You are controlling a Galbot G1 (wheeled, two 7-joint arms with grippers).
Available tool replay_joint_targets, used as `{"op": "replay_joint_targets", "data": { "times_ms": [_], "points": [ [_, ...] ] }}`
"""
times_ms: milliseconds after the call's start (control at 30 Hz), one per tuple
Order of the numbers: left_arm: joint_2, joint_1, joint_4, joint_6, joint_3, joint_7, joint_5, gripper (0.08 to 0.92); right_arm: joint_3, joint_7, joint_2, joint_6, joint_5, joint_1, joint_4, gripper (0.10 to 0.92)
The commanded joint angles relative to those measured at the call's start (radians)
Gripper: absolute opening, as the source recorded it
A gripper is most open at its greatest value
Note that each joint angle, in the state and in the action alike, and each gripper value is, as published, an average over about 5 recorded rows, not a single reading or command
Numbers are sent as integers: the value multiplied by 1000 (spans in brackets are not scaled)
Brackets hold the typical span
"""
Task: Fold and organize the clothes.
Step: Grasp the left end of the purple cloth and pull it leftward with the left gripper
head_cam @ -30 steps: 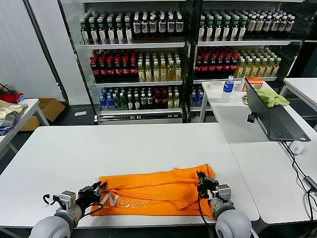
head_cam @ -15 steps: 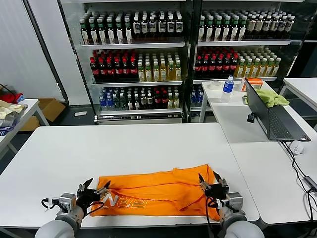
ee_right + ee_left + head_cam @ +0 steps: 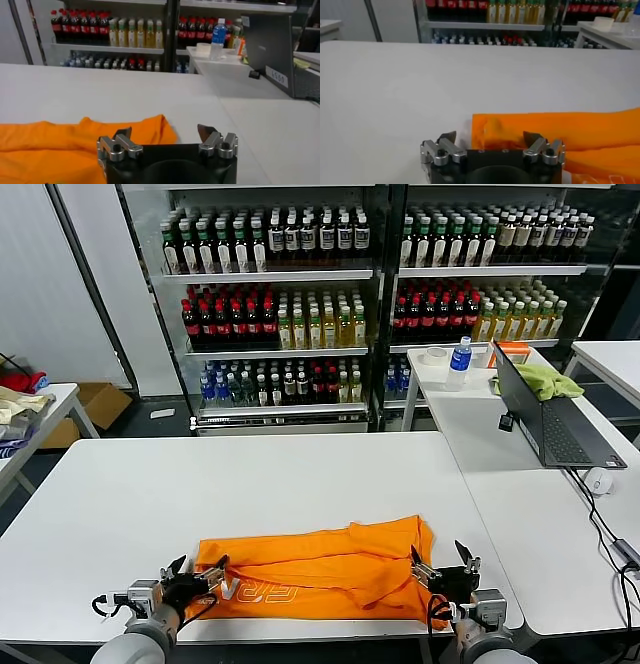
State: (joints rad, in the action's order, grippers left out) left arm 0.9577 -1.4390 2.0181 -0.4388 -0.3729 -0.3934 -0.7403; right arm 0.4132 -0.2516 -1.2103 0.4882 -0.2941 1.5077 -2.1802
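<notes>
White table [image 3: 150,494] fills the lower frame, fronting stocked drink shelves [image 3: 300,294]. Left claw [image 3: 193,572], lower left of the frame, stands spread wide with nothing held, its tips at the left end of the orange T-shirt [image 3: 320,569]. Right claw [image 3: 440,559], lower right, likewise gapes empty at the shirt's right end. T-shirt lies folded into a long band along the table's near edge, white lettering facing up near the left claw. Laptop [image 3: 550,419] sits on the adjoining table at right.
</notes>
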Motion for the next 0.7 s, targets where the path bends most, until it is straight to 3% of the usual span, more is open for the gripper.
{"op": "replay_joint_targets", "data": {
  "times_ms": [33,700],
  "points": [
    [19,-8,-10,-12,13,-33,-28,764,5,-1,-6,-2,24,21,-9,823],
    [21,-26,13,-24,11,33,98,187,-31,-10,-12,6,46,-2,-1,823]
  ]
}}
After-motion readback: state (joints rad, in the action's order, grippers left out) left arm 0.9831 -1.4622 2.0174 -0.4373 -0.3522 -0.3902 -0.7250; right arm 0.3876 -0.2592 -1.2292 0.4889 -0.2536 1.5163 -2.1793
